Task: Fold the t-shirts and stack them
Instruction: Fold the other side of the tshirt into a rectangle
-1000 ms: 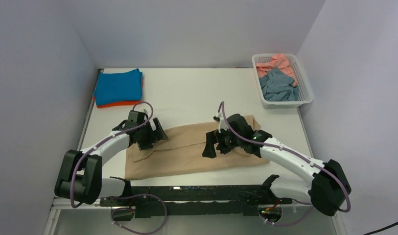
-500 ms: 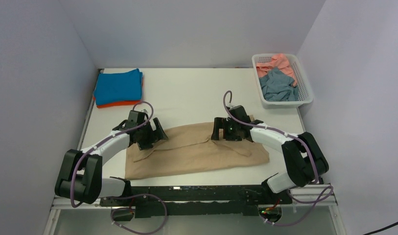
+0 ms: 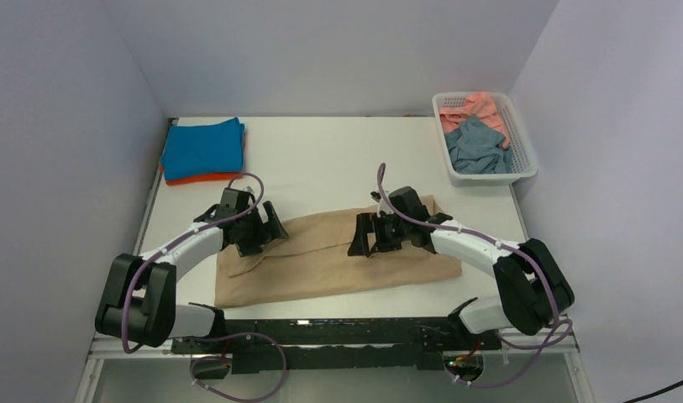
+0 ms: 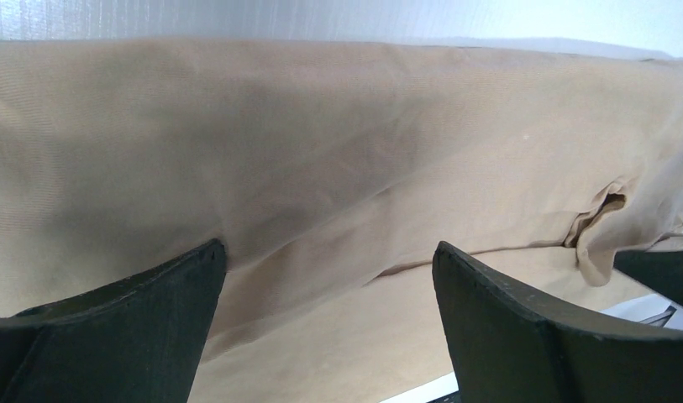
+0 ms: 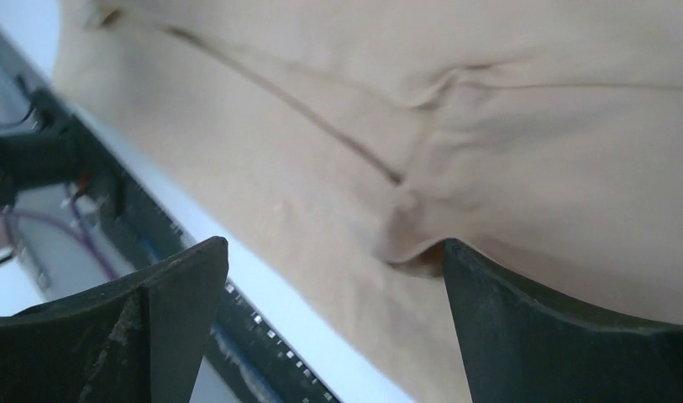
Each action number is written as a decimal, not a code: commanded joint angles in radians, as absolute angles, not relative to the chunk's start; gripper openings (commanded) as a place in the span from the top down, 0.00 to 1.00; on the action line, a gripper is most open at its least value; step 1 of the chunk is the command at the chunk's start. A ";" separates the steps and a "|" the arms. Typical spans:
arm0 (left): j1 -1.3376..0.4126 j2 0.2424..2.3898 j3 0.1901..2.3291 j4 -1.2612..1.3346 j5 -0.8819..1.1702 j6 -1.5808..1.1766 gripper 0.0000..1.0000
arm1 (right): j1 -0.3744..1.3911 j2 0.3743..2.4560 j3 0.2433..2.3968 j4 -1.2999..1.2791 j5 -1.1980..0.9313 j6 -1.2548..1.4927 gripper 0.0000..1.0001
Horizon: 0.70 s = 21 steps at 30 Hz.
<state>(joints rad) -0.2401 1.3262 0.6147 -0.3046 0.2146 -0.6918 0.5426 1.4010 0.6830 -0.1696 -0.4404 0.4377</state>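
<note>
A tan-beige t-shirt (image 3: 338,259) lies folded into a long band across the near middle of the table; it fills the left wrist view (image 4: 338,151) and the right wrist view (image 5: 489,126). My left gripper (image 3: 266,231) is open, low over the band's left end, with cloth between its fingers. My right gripper (image 3: 365,238) is open over the band's right half, beside a raised fold edge (image 5: 405,227). A bright blue t-shirt (image 3: 203,148) lies folded on an orange one (image 3: 195,179) at the far left. A salmon pink t-shirt (image 3: 476,105) and a dusty grey-blue t-shirt (image 3: 476,147) sit in the basket.
The white lattice basket (image 3: 527,172) stands at the far right corner. White walls close in the table on three sides. A black rail (image 3: 338,332) with cables runs along the near edge; it also shows in the right wrist view (image 5: 144,210).
My right arm swung: its gripper went from the middle of the band up to the far edge, then back toward the middle. The left gripper has stayed put.
</note>
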 commanded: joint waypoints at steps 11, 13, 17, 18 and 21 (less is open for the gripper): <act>-0.242 1.362 0.613 -0.382 0.102 -0.644 0.01 | 0.724 1.207 0.745 -0.364 -0.422 0.395 0.00; -0.241 1.364 0.616 -0.385 0.102 -0.643 0.01 | 0.722 1.171 0.758 -0.367 -0.340 0.409 0.00; -0.242 1.348 0.618 -0.400 0.097 -0.637 0.01 | 0.706 1.145 0.754 -0.371 -0.173 0.506 0.00; -0.242 1.338 0.618 -0.402 0.099 -0.635 0.01 | 0.697 1.143 0.746 -0.374 -0.157 0.551 0.00; -0.243 1.306 0.608 -0.397 0.115 -0.629 0.01 | 0.658 1.157 0.703 -0.400 -0.117 0.671 0.00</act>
<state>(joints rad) -0.2459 1.3231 0.6270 -0.3260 0.1841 -0.6804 0.6979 1.1542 0.7326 -0.3603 -0.2478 0.5060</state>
